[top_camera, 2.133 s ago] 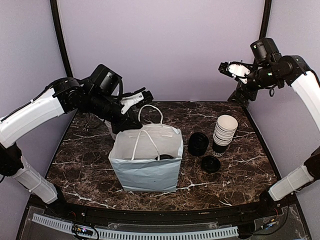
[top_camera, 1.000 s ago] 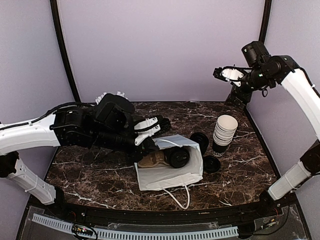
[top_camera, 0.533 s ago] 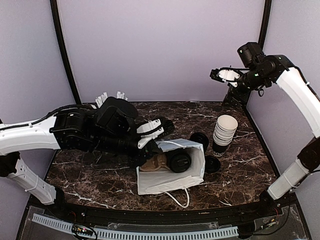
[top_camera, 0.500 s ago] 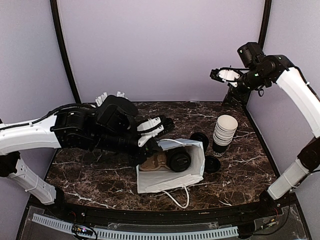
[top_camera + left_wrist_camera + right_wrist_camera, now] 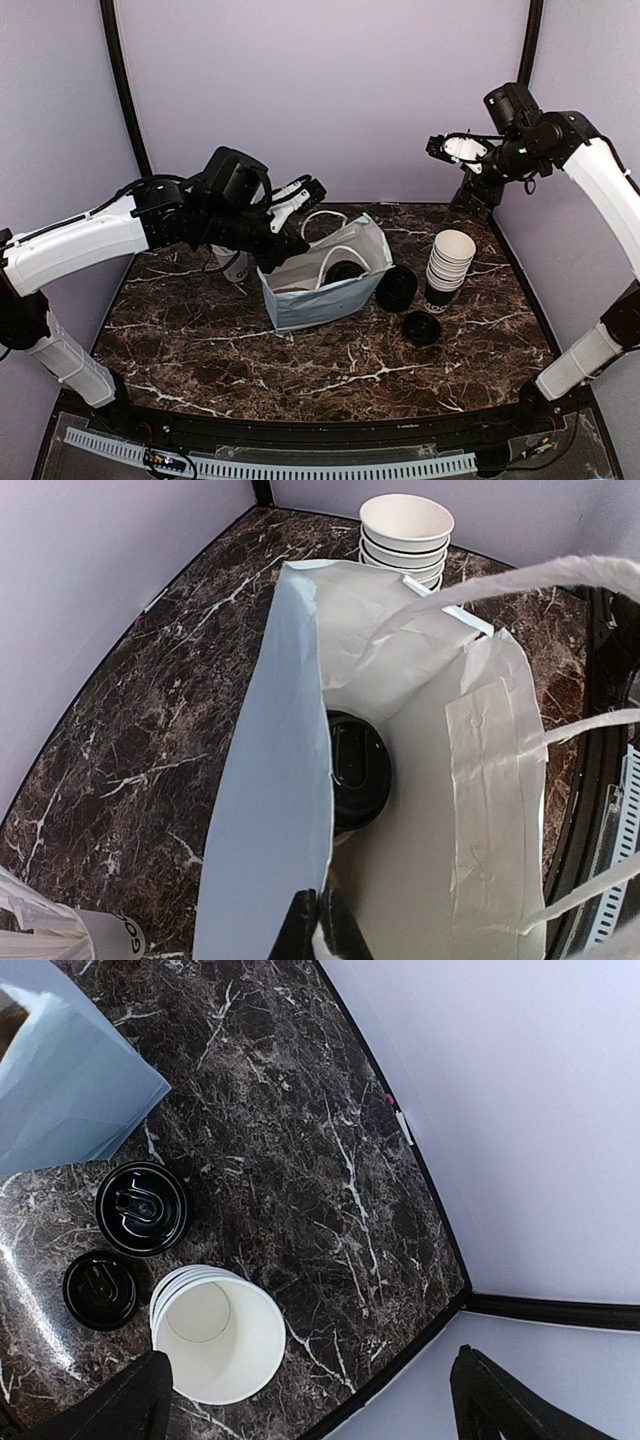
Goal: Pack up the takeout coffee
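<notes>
Takeout coffee [image 5: 358, 772] half hidden inside tilted bag [image 5: 262, 780]

We see a dark, marble-patterned table [image 5: 200, 340] with a white paper bag [image 5: 320, 295] near its middle, leaning over with its mouth open. Just right of the bag sits a larger black lid [image 5: 397, 288], with a smaller black lid [image 5: 421, 328] nearer us and a stack of white paper cups [image 5: 450, 262] beside both. A pale cup [image 5: 236, 265] stands left of the bag, partly hidden.

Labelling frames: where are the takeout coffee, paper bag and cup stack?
takeout coffee [image 5: 358, 770], left wrist, lid.
paper bag [image 5: 318, 300], top external, front wall.
cup stack [image 5: 215, 1335], right wrist, top cup's inside.
</notes>
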Robot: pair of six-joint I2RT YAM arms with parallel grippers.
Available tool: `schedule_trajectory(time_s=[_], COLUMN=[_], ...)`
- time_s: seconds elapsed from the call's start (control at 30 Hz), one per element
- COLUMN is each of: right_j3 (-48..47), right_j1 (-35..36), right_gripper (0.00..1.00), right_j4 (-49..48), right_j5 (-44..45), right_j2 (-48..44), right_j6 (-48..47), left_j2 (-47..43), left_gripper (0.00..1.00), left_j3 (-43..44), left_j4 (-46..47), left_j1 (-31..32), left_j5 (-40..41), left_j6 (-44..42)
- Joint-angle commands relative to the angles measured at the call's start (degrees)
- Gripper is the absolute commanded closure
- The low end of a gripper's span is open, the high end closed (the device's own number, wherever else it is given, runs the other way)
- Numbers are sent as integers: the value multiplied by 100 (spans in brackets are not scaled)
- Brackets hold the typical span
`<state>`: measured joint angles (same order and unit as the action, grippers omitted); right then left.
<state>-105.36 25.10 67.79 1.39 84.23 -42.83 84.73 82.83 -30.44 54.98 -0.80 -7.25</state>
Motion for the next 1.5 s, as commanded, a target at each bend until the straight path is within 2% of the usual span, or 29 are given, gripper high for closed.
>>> schedule_trajectory(time_s=[0.0,0.17,0.3,0.63,0.9,1.03,1.13,1.3,1.47], right_j3=[156,250,288,236,237,156,76,16,95], right_j1=[-19,-23,-24,-32,-49,-60,-62,-64,-63], right_gripper=[1,1,1,1,1,1,1,1,1], right_j4=[-27,-32,-29,-25,-20,-22,-20,-11,-4], right_j5=[104,139,151,116,138,127,85,24,72], right_j2=[-232,-336,-382,-377,-392,-330,-267,-214,-293], right_j6=[-11,-24,-32,-33,-33,-33,-33,-33,-33], left_j2=[254,439,476,239,-766,-1255,-1397,-1153,-654], left_gripper=[98,97,91,51,39,37,39,41,41], left_j3=[197,339,418,792,796,494,150,-214,-206], left_j4=[-22,108,165,-342,-1033,-1127,-1105,-973,-592], left_j1=[-165,-411,-563,-747,-763,-1039,-1374,-1760,-1971], left_j5=[-11,1,151,523,893,1223,834,400,161], left_j6=[-257,-286,-243,-286,-65,291,460,605,653])
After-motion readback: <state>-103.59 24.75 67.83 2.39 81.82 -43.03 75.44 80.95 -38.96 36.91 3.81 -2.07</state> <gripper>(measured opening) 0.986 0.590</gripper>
